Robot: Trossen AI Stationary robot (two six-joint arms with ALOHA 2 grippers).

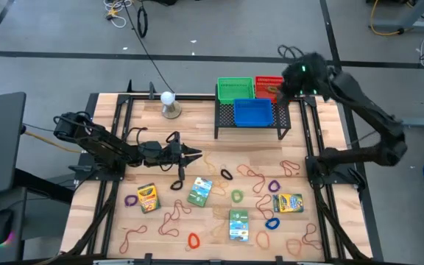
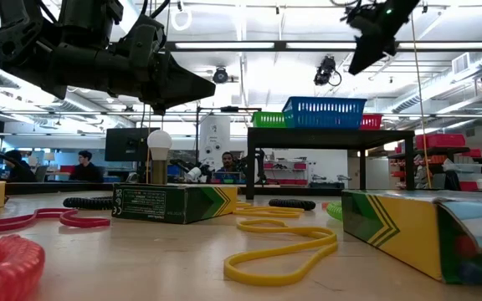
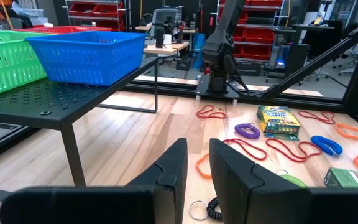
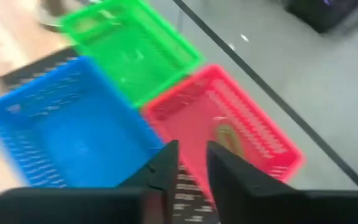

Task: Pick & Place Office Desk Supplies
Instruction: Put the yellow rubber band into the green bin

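1. The right claw [image 1: 284,88] hangs high over the far right of the table [image 1: 109,221], above the red basket [image 1: 269,85] on the black rack [image 1: 285,121]. Its fingers stand narrow, with a thin gap between them, and nothing shows between them.
2. Inside the red basket, the right wrist view shows one small tan ring-like thing [image 4: 227,138] lying on the floor of it; I cannot tell just what it is. It seems the only item sorted so far.
3. The blue basket [image 1: 252,112] and the green basket [image 1: 235,90] look bare inside, as far as the pictures show.
4. The left claw [image 1: 195,154] is out over the middle of the table, left of the rack, held above the wood. Its fingers are close together with a slim gap, and I see nothing held.
5. Nearly all the supplies lie loose on the near half of the table: four crayon boxes [image 1: 147,197], many reddish rubber bands [image 1: 171,217], and small coiled loops in purple [image 1: 274,187], green [image 1: 237,196], blue [image 1: 271,223], black [image 1: 226,174] and red [image 1: 193,240].
6. Judging by this, the task is at an early stage: one piece perhaps placed, the rest to be picked up and carried to the baskets.
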